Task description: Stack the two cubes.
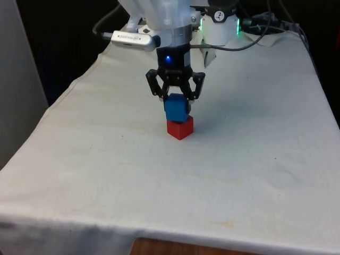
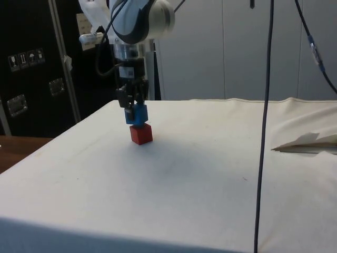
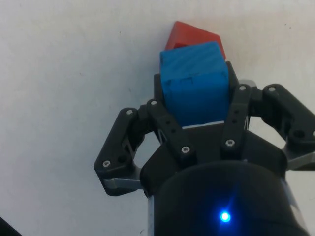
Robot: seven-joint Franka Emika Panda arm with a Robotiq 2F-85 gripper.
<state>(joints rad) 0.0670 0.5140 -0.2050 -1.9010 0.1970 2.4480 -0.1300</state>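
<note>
Between the two black fingers of the gripper (image 1: pixel 176 101) you have the blue cube (image 1: pixel 175 108), clamped on its sides; the fingers are closed on it. From the front view you see this just above the centre of the frame, close to the midline. Directly beneath the blue cube sits the red cube (image 1: pixel 180 127) on the white cloth (image 1: pixel 106 170). The blue cube's underside appears to meet the red cube's top face, though you cannot tell for certain whether they touch or a sliver of gap remains. The blue cube sits slightly toward the front view's left of the red one, so the two are not squarely aligned.

From the side view the gripper (image 2: pixel 134 103) hangs in the upper left part of the frame, with the blue cube (image 2: pixel 138 115) in its grip and the red cube (image 2: pixel 141 134) right under it, the red one sticking out a little to the right of the frame.

At the wrist view the blue cube (image 3: pixel 195 84) is held between the fingers (image 3: pixel 167 129) of the gripper (image 3: pixel 197 123), and a corner of the red cube (image 3: pixel 189 36) peeks out beyond it.

Count them: one blue cube, one red cube, two in all. A black cable (image 2: pixel 264 126) hangs down the right of the side view.
</note>
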